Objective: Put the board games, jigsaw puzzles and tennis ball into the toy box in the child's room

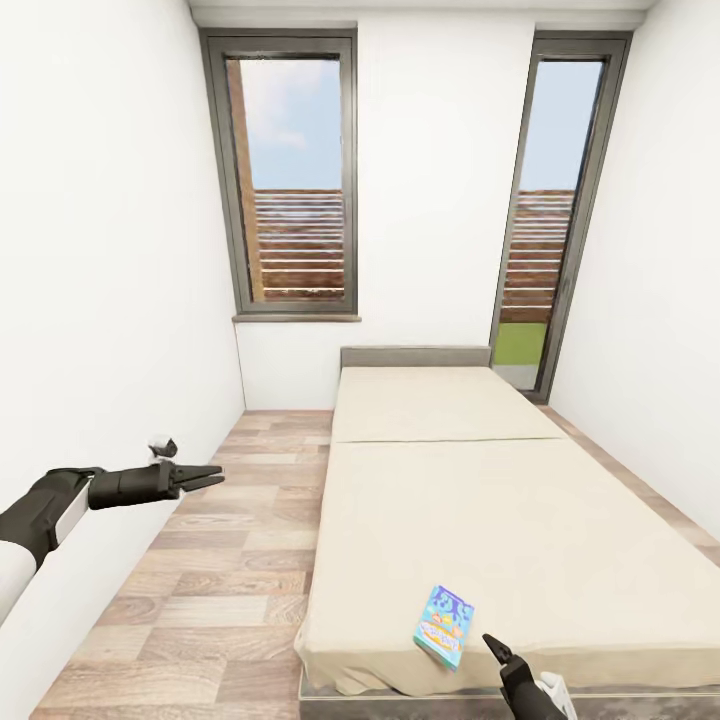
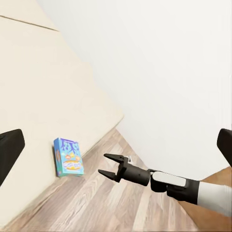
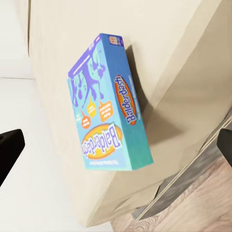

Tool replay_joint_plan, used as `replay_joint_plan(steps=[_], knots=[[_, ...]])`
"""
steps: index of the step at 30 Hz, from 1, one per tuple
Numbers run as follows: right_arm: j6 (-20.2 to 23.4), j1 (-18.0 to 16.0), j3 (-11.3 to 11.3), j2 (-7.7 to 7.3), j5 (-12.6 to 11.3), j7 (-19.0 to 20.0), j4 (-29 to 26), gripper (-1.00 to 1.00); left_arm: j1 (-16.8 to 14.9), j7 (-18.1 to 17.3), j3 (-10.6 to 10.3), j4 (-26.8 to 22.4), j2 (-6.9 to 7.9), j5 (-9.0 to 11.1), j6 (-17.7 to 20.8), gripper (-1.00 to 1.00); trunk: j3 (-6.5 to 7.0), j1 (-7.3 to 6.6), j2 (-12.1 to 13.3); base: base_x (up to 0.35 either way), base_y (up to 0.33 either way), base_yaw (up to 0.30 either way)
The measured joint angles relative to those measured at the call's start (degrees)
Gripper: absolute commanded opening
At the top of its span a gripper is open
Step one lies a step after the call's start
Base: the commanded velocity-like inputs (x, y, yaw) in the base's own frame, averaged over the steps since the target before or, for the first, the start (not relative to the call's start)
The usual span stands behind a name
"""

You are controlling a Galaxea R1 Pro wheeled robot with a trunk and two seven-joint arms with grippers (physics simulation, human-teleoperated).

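A blue Balderdash board game (image 1: pixel 444 626) lies flat on the beige bed (image 1: pixel 520 520), close to its near edge. My right gripper (image 1: pixel 497 645) hovers just to the game's right, near the bed's front edge. In the right wrist view the game (image 3: pixel 106 106) fills the middle, and the dark fingertips (image 3: pixel 10 151) stand wide apart at the frame's sides, open and empty. In the left wrist view the game (image 2: pixel 67 157) and the open right gripper (image 2: pixel 109 165) appear beside it. My left gripper (image 1: pixel 212 476) hangs open over the floor, left of the bed, holding nothing.
A strip of wooden floor (image 1: pixel 220 580) runs between the bed and the left wall. A window (image 1: pixel 295 180) and a tall glass door (image 1: pixel 545 230) stand in the far wall. White walls close in on both sides.
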Motion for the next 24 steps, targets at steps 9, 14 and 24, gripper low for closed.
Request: replay_joint_plan(steps=[9,14,24], knots=[[0.09,0.00,-0.02,0.00,0.01,0.19,0.00,1.00,0.01,-1.31,-0.09,-0.11,0.32,0.10,0.28,1.00,-1.07,1.31,-2.39,0.000,0.000,0.000],[0.17,0.00,-0.03,0.00,-0.03,0.21,0.00,1.00,0.01,-1.31,-0.09,-0.12,0.32,0.13,0.34,1.00,-1.97,2.41,-4.40,0.000,0.000,0.000],[7.59,0.00,-0.01,0.07,-1.35,0.51,-0.17,1.00,0.01,-1.31,-0.01,-0.12,0.02,0.13,0.35,1.00,-3.77,4.61,-8.41,0.000,0.000,0.000]])
